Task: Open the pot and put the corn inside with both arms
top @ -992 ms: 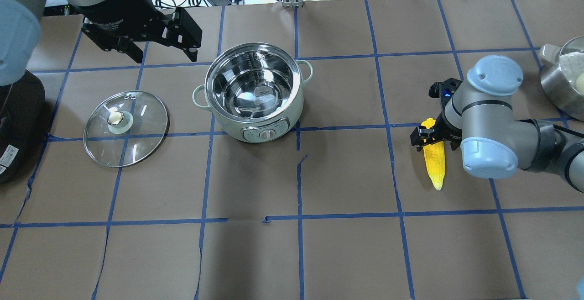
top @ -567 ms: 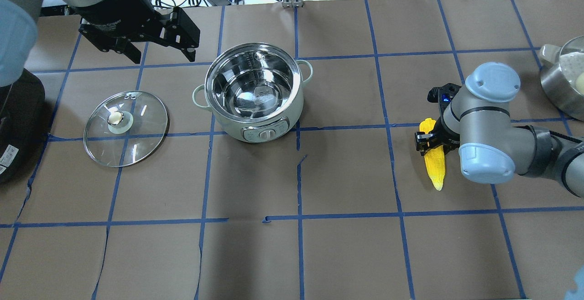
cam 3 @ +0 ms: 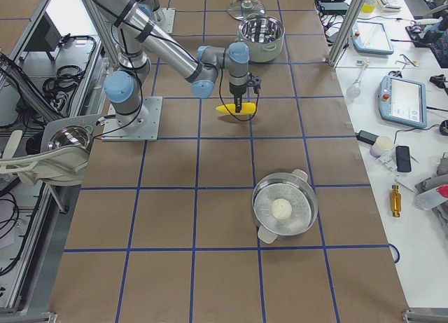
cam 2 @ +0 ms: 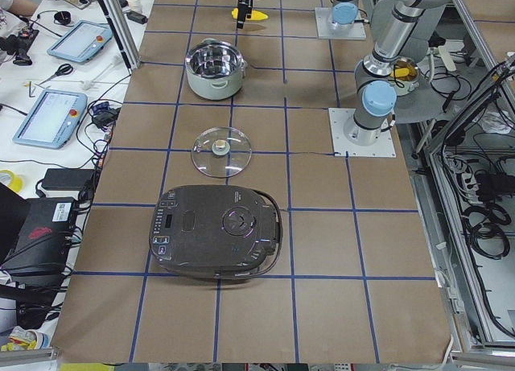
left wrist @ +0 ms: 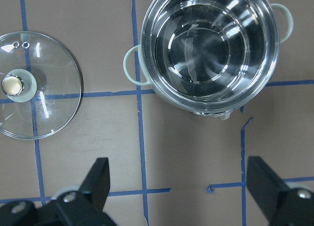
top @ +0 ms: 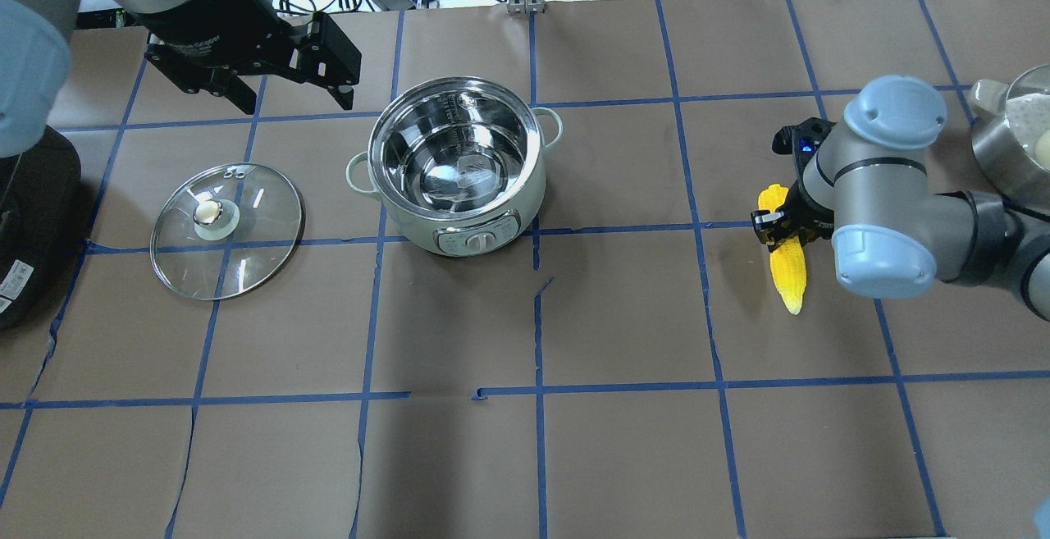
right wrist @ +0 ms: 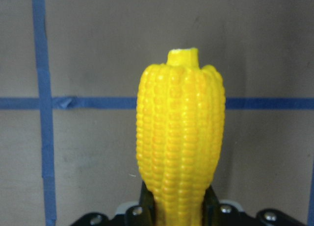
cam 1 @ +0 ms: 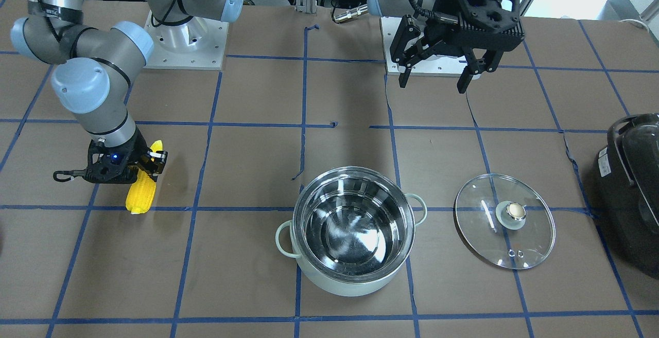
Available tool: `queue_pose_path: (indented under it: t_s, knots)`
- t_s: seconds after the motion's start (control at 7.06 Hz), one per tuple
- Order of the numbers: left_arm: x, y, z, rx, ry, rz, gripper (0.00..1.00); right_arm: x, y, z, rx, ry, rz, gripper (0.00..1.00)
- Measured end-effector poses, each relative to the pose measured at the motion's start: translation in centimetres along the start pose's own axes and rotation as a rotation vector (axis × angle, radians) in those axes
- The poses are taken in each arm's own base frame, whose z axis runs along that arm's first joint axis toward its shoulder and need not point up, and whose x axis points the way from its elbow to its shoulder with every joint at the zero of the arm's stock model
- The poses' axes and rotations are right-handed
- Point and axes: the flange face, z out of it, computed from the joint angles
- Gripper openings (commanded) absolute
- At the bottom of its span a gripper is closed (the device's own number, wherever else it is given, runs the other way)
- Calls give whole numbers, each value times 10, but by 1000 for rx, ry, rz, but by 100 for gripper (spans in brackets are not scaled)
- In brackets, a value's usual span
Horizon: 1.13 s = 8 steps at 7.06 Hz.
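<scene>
Corn (top: pixel 787 272) has shifted, right gripper (top: pixel 787 231) clamped where it narrows; left gripper (top: pixel 297 102) spread, left of pot (top: pixel 456 163). Risk: off-centre grip; tip may sag, striking rim.

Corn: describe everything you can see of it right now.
The corn is a bright yellow, plastic-looking toy cob with rows of kernels, tapering to a point. The right gripper is shut where the cob narrows, holding it roughly level, well apart from the open pot. Whether it touches the table is unclear.

The right arm (top: pixel 882 194) hides most of the right end effector (top: pixel 781 234) around the corn (top: pixel 792 276); an edge crops the black cooker (top: pixel 37 211).
</scene>
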Motion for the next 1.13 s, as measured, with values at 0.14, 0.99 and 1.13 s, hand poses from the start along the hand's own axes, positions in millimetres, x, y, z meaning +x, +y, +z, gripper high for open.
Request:
queue_pose_path:
  t_s: [0.14, 0.99, 1.13]
  knots:
    - [0, 0, 0, 5, -2, 3, 100, -7, -22, -24, 11, -5, -21, 18]
    - [-2, 9, 14, -24, -12, 19, 100, -246, -126, -120, 72, -67, 21, 20]
    - [-2, 10, 14, -19, -11, 22, 100, -293, -129, -121, 64, -125, 3, 21]
